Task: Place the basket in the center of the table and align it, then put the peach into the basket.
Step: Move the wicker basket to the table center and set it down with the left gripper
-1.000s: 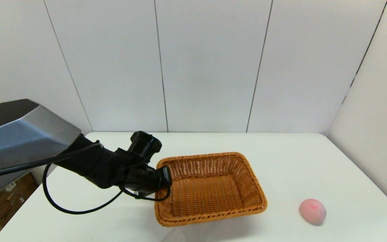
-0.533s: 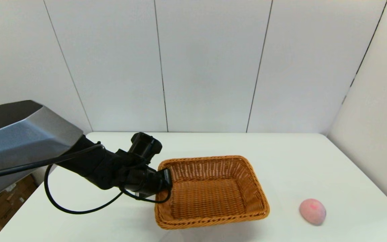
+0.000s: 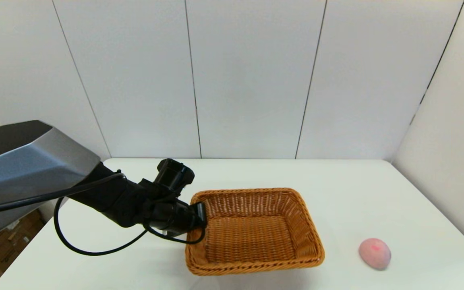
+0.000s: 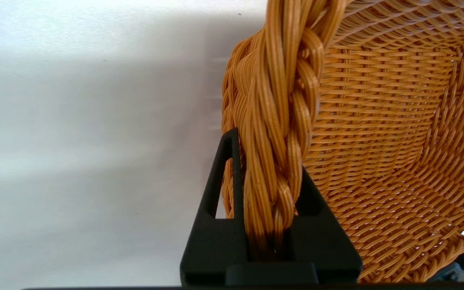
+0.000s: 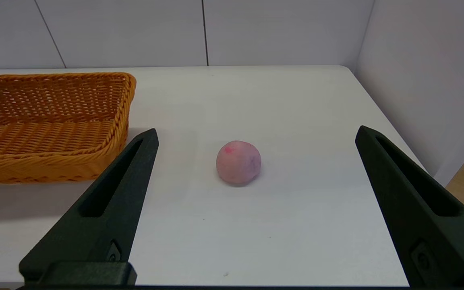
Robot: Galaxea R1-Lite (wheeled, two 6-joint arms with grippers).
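Here, the left gripper (image 3: 200, 212) pinches the braided rim on the left end of the basket (image 3: 256, 231), one finger (image 4: 216, 189) outside the wall and the other inside, clamped tight on the weave. The basket sits near the middle of the table (image 3: 377, 193), slightly toward the near edge, its long sides running close to square with the table's edges. The peach (image 3: 374, 253) lies alone to the basket's right, near the front edge and well apart from the wicker. The right gripper (image 5: 252, 201) does not show from the head camera; its own camera shows it held well above the table with fingers spread wide, the peach between and beyond them.

The basket looks light and stiff enough to be steered by one end, the thick braid being the firmest hold. The peach, round and likely to roll or bruise, probably wants a gentle squeeze across its widest part.
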